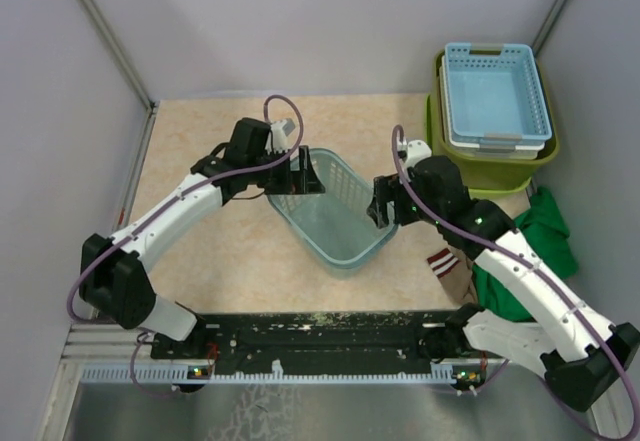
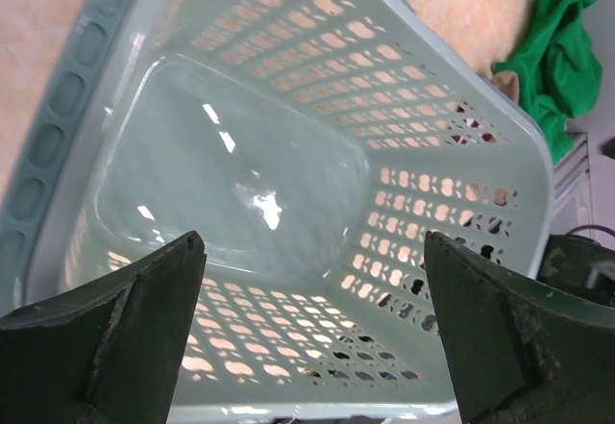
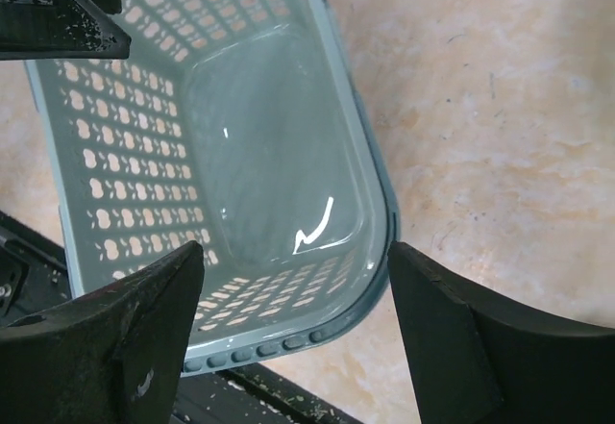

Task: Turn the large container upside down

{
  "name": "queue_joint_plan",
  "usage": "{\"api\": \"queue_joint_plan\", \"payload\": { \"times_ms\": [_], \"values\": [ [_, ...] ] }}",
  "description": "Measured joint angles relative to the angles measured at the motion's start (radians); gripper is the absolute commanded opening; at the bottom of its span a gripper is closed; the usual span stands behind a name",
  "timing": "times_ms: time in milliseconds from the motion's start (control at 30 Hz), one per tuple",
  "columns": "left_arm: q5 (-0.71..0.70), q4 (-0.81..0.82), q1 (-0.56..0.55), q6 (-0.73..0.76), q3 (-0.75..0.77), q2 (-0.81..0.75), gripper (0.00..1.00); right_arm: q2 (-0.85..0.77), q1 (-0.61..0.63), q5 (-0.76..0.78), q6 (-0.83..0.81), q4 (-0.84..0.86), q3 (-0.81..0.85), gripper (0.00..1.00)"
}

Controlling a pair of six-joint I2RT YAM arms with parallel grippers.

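A lime-green tub (image 1: 490, 173) stands upright at the back right with a light blue basket (image 1: 495, 91) nested in it. Neither gripper is near it. The large container, a teal perforated basket (image 1: 335, 216), stands upright at the table's middle. My left gripper (image 1: 300, 173) is open at its far left rim, looking into the basket (image 2: 240, 164) between open jaws (image 2: 312, 241). My right gripper (image 1: 383, 206) is open at its right rim. In the right wrist view the jaws (image 3: 296, 251) straddle the basket's (image 3: 259, 136) wall, one finger inside, one outside.
A green cloth (image 1: 530, 251) lies right of my right arm, also in the left wrist view (image 2: 562, 49). A striped item (image 1: 441, 261) lies beside it. A black rail (image 1: 320, 326) runs along the near edge. Grey walls enclose the table.
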Motion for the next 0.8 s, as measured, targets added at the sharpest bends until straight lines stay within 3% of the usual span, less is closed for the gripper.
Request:
{"api": "queue_joint_plan", "payload": {
  "times_ms": [267,433,667,800],
  "values": [
    [-0.002,-0.020,0.056,0.063,0.114,0.104,0.99,0.015,-0.065,0.011,0.029,0.007,-0.014,0.77],
    [-0.002,-0.039,0.068,0.116,0.248,0.196,0.99,0.069,-0.060,-0.159,0.080,0.111,-0.064,0.76],
    [0.006,-0.092,0.068,0.171,0.490,0.373,0.99,0.137,0.172,-0.344,0.190,0.317,-0.089,0.76],
    [-0.013,-0.127,0.068,0.191,0.573,0.389,0.99,0.113,0.180,-0.273,0.214,0.329,-0.089,0.77]
  ]
}}
